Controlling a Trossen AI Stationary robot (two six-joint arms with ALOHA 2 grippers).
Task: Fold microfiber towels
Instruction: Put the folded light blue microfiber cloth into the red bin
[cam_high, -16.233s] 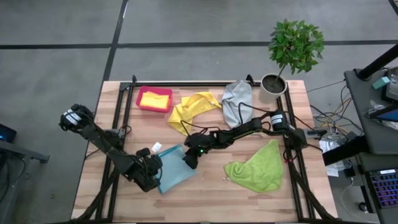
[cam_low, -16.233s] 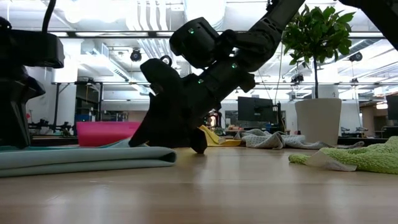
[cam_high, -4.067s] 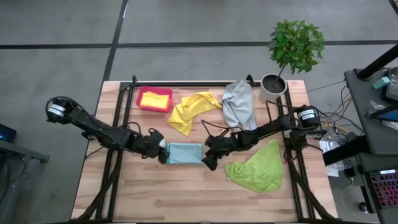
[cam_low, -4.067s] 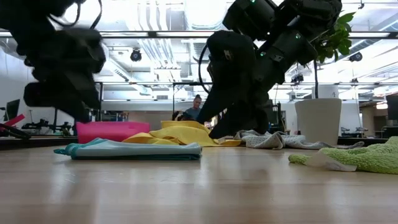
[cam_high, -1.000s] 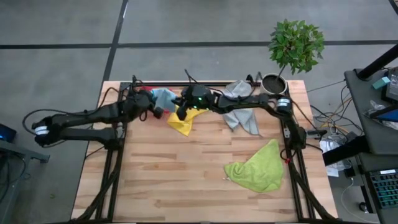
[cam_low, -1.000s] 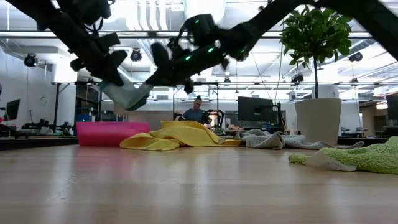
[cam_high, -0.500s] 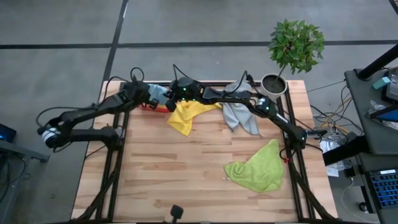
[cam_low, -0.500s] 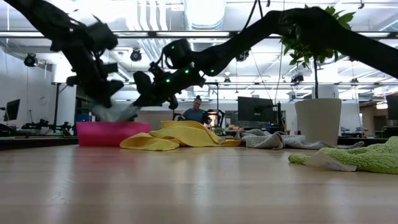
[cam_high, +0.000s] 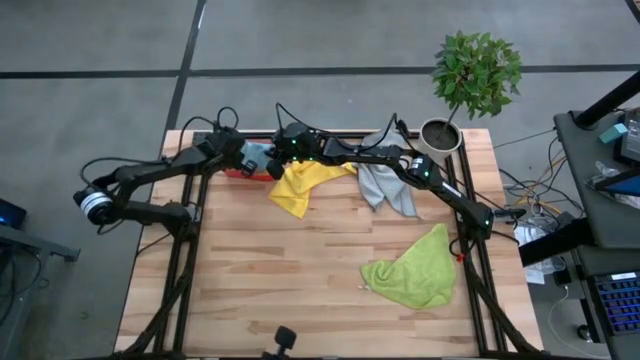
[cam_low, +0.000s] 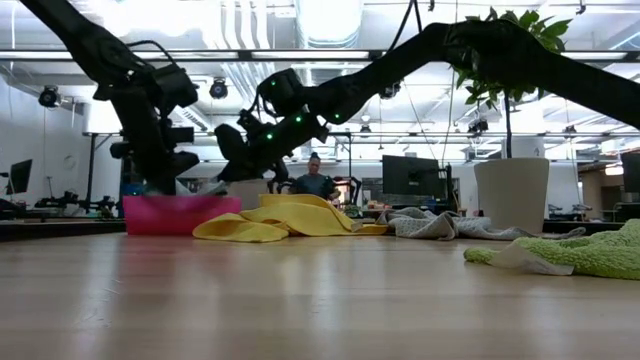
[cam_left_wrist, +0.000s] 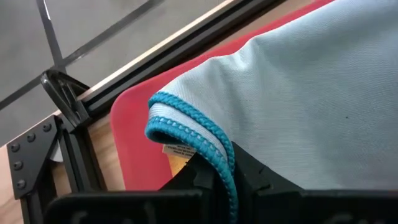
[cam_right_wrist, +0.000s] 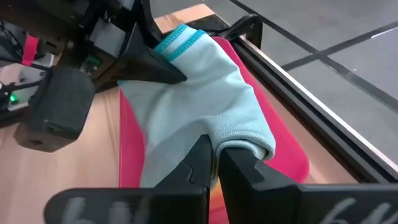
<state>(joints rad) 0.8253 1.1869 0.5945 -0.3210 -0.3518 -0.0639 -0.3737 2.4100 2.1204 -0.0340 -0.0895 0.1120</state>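
Item one: light blue towel (cam_right_wrist: 199, 93), folded, held over the pink-red bin (cam_high: 236, 171) at the table's far left corner. My left gripper (cam_high: 246, 158) pinches one end of it, at the teal stitched hem (cam_left_wrist: 186, 127); my right gripper (cam_right_wrist: 214, 163) pinches the opposite folded end, both pairs of fingers pressed tight on the cloth. A small white label (cam_left_wrist: 180, 150) is sewn under the hem; its print is too small for me to read. A bit of yellow (cam_left_wrist: 177, 165) shows beneath the label inside the bin; I cannot tell more of it. Item two: yellow towel (cam_high: 300, 184), crumpled, on the table (cam_high: 300, 290) just beside the bin. Item three: grey towel (cam_high: 388, 185), rumpled, near the potted plant (cam_high: 470, 80) at the far right corner. Item four: lime green towel (cam_high: 412, 268), loosely heaped, on the near right part of the table, well apart from both my grippers. No brand marks or readable writing on bin, towels or table. In the low view a person (cam_low: 318, 180) sits far off in the room behind.
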